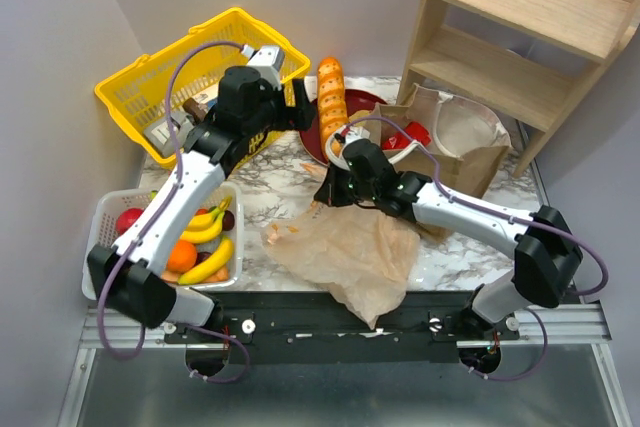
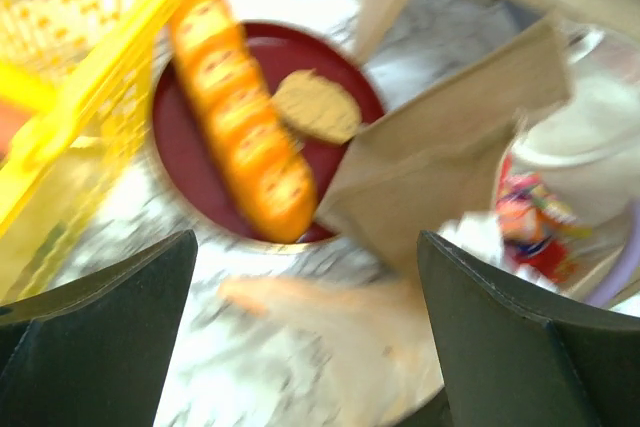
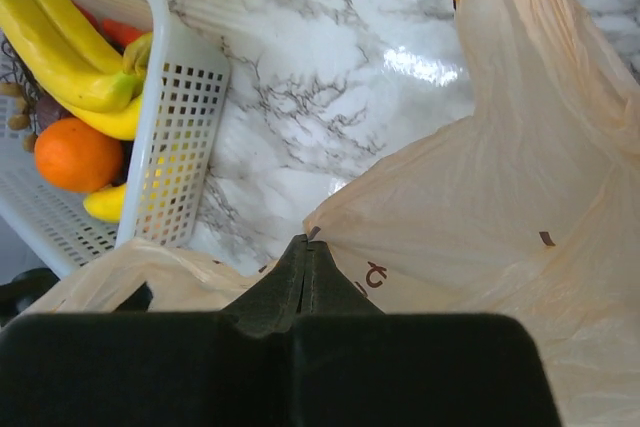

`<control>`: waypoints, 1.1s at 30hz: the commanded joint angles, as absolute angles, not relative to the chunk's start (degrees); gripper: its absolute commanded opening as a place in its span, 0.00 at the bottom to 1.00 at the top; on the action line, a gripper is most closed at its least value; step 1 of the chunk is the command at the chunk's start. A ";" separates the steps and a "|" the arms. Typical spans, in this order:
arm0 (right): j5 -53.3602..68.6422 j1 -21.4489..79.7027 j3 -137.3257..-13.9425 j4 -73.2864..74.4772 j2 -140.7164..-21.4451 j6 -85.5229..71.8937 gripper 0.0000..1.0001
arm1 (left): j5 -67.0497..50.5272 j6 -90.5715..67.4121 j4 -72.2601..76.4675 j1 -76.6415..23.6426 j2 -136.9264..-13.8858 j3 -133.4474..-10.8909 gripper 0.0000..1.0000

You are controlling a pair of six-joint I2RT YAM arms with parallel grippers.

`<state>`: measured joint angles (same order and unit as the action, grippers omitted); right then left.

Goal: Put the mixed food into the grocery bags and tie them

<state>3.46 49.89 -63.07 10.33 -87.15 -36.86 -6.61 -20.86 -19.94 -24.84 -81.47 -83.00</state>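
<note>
While my left gripper [image 2: 307, 247] gapes wide toward the bun [image 2: 317, 105] on the red plate [image 2: 185, 172], my right gripper [image 3: 305, 247] pinches the plastic bag [image 3: 480, 207].

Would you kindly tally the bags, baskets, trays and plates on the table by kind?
paper bag: 1
plastic bag: 1
yellow basket: 1
white tray: 1
red plate: 1
Total: 5

Bright, even light from above; top view sharp, soft shadows on the table [image 1: 270, 202]. The left wrist view is smeared by motion: loaf [image 2: 240, 117] and paper bag [image 2: 440, 157] streak, the yellow basket [image 2: 70, 97] washes out. Right wrist view crisp, with white glare on the table beside the plastic bag [image 3: 500, 197].
</note>
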 commanded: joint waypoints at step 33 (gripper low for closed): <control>0.89 42.55 -72.86 11.16 -91.14 -29.26 0.61 | -26.05 -15.20 -23.99 -19.60 -71.02 -50.89 0.00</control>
<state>2.98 45.36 -73.41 11.44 -92.88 -31.99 -31.75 -15.42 -22.98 -21.78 -72.66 -50.83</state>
